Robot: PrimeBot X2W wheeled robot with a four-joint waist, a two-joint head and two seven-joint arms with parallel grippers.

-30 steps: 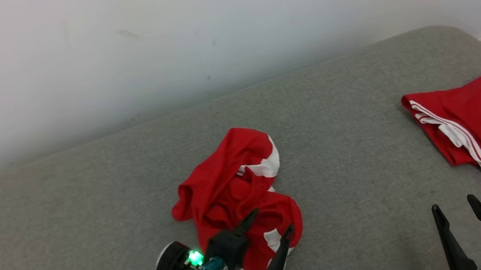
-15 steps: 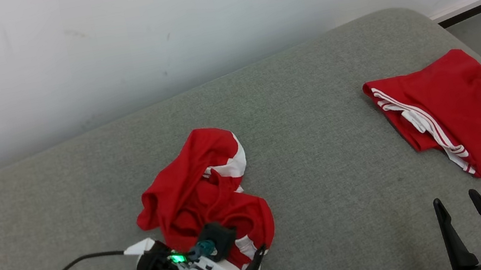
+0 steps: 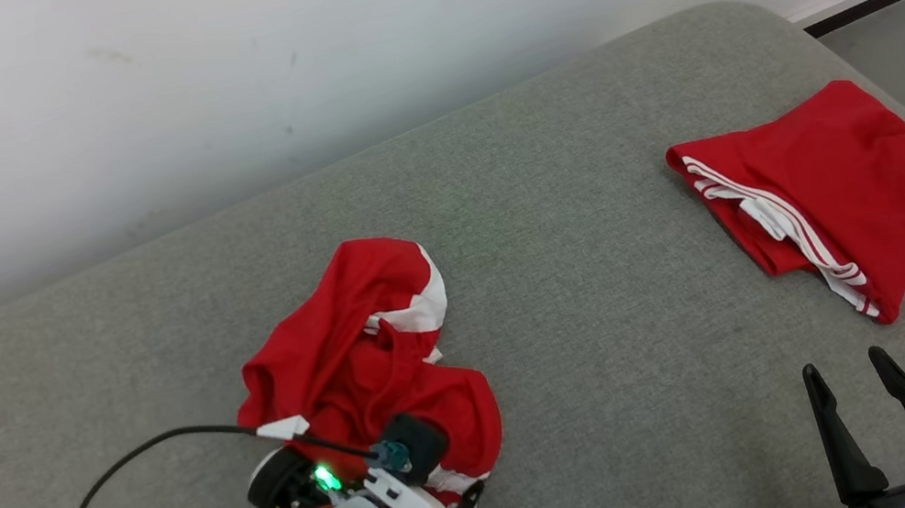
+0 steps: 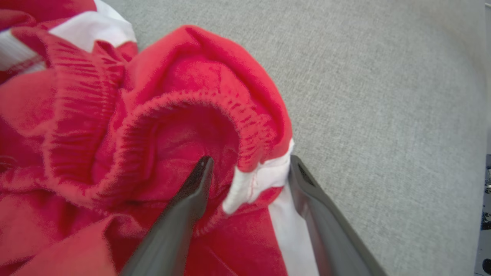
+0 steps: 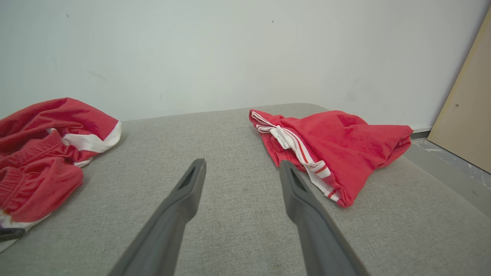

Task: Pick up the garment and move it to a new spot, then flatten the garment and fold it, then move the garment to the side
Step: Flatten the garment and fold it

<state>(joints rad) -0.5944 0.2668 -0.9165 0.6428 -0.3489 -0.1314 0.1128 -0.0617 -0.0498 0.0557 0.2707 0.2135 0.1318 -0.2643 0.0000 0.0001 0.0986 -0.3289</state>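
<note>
The first step was in hand — the pick-up. The crumpled red garment [image 3: 360, 363], shorts by the look of the ribbed waistband and white trim, lay bunched on the grey cushion [image 3: 587, 174], left of its middle and close in front of the robot in the head view. The left jaws were spread wide and pushed into the near edge of the heap. In the left wrist view one finger [image 4: 191, 203] sat inside the loop of the elastic waistband [image 4: 184, 100]. The other lay outside it against a white stripe [image 4: 264, 176], so a fold of cloth stood between them, straddled but not pinched. Nothing was lifted; the garment rested wholly on the cushion.

The right jaws were likewise spread and empty, low over bare cushion at the lower right of the head view. They were near but apart from a second red garment [image 3: 824, 198], which lay roughly folded toward the cushion's right end.

By my reading, the next move called for the left jaws to press together on that waistband fold. The bite would need to be deep enough to catch the elastic and not only the loose white hem — a shallow one would likely slip once the weight came on. Then would come a lift clear of the cushion and a carry to open ground, probably the bare stretch between the two garments.
</note>
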